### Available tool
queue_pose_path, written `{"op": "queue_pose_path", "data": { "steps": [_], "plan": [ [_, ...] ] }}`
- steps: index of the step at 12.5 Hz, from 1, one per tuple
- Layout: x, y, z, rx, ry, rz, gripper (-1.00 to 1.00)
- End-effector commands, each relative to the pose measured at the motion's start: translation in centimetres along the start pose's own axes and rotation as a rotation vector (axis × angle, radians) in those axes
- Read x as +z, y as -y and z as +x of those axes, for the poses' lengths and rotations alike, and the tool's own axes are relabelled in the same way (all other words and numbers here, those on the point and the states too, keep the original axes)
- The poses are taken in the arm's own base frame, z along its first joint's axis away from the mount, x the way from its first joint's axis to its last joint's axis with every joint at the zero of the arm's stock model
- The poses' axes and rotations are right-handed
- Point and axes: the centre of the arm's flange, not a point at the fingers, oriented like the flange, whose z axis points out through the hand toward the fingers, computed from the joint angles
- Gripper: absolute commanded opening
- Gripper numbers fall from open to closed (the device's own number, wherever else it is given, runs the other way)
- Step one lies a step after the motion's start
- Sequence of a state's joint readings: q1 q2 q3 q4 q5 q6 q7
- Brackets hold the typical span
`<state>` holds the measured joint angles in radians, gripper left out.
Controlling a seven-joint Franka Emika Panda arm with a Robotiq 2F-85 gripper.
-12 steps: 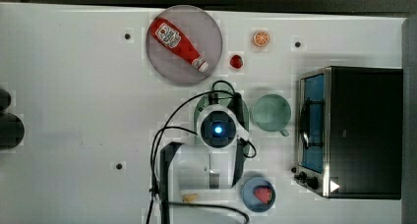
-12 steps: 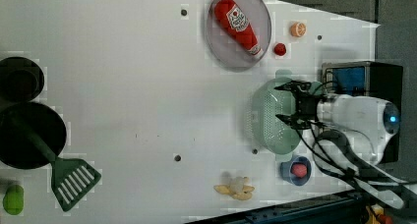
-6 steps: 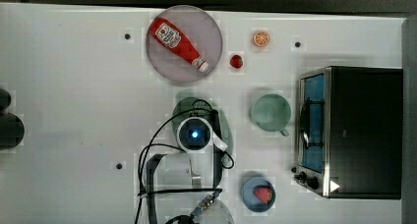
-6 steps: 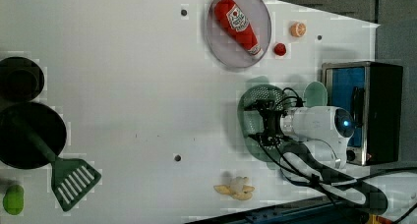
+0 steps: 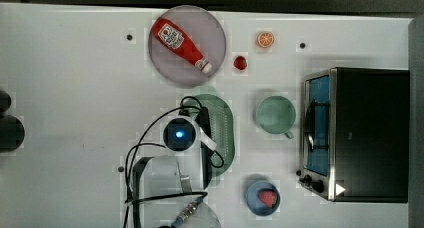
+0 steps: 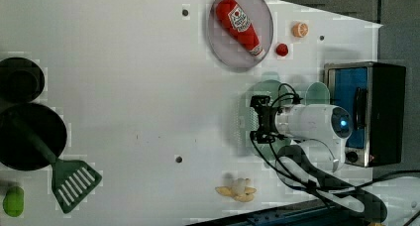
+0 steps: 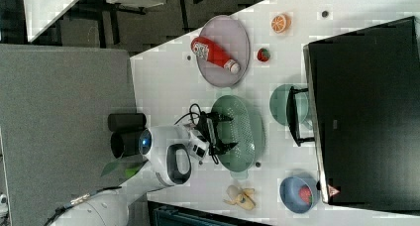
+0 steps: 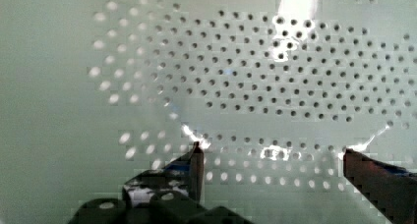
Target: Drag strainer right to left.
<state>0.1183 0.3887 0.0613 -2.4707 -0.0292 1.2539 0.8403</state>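
Strainer (image 5: 222, 130) sits mid-tabletop (image 5: 75, 88) with the wide-open, empty gripper (image 8: 270, 157) pressed inside its bowl; fingertips could skid across the slick perforated plastic, leaving it behind.

White table (image 5: 75, 113) with strainer (image 5: 222, 128), cup (image 5: 274, 114)

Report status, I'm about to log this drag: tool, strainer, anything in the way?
Tool open, fingers down inside the strainer. Strainer sits between arm and green cup. Table bare toward the top view's left.
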Motion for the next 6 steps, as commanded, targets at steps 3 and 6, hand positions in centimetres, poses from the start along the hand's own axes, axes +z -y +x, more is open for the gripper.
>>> {"op": "queue_pose_path", "data": {
  "steps": [3, 6],
  "plan": [
    [-0.5, 1.0, -7.7, 0.100, 0.021, 0.000, 1.00],
    [-0.5, 1.6, -11.6, 0.102, 0.030, -0.016, 1.00]
  ]
}}
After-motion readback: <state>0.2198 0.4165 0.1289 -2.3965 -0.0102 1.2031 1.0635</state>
